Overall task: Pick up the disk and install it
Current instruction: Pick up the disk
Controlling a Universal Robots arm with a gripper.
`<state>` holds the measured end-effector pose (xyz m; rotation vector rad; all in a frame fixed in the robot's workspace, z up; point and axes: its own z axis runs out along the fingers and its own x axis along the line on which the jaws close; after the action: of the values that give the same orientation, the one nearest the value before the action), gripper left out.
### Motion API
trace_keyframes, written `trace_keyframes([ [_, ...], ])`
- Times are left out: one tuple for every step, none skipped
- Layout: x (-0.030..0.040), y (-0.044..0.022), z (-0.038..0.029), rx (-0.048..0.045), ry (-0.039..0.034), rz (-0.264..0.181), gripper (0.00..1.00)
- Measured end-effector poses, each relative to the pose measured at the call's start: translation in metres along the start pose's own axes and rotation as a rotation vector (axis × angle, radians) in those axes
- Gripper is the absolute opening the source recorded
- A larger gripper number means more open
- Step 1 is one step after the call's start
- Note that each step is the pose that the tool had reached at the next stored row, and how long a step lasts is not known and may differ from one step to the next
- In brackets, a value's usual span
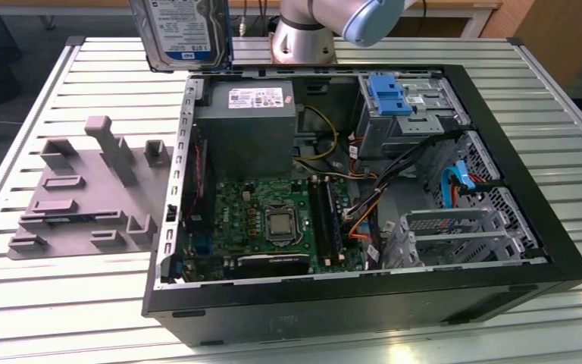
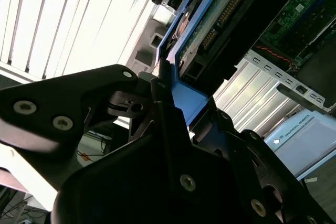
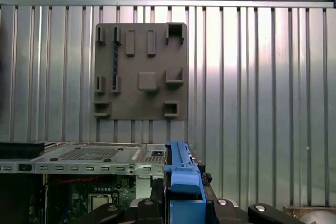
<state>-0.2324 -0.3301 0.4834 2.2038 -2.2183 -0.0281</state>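
In the exterior view the picture's edge cuts off the upper end of the disk (image 1: 185, 30). In the second wrist view my gripper (image 2: 176, 98) covers much of it, leaving its blue rail and circuit-board side in sight. My gripper is clamped on that rail, holding the disk. It hangs on end, long axis upright, label toward the exterior camera. It is above the far corner of the open computer case (image 1: 372, 303) on the exterior view's left, over the bench (image 1: 69, 303).

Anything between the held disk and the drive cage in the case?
Nothing visible in the air between. The disk, in the gripper, hangs near the case's corner; a blue bracket sits atop the drive cage.
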Motion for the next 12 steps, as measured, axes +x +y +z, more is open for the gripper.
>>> trace_keyframes([
  [0.0000,-0.0004,0.0000,0.0000,0.0000,0.000,0.36],
  [0.0000,-0.0009,0.0000,0.0001,0.0000,0.000,0.36],
  [0.0000,-0.0015,0.0000,0.0000,-0.0001,0.000,0.36],
  [0.0000,-0.0020,0.0000,0.0000,-0.0001,0.000,0.36],
  [0.0000,-0.0025,-0.0001,0.0000,0.0000,0.000,0.36],
  [0.0000,-0.0029,-0.0001,0.0000,-0.0001,0.000,0.36],
  [0.0000,-0.0032,-0.0001,0.0000,-0.0001,0.000,0.36],
  [0.0000,-0.0036,-0.0001,0.0001,-0.0001,0.000,0.36],
  [0.0000,-0.0039,-0.0001,0.0000,-0.0001,0.000,0.36],
  [-0.0001,-0.0042,-0.0001,0.0000,0.0000,0.000,0.36],
  [-0.0001,-0.0045,-0.0001,0.0000,-0.0001,0.000,0.36],
  [0.0000,-0.0047,-0.0001,0.0001,-0.0001,0.000,0.36],
])
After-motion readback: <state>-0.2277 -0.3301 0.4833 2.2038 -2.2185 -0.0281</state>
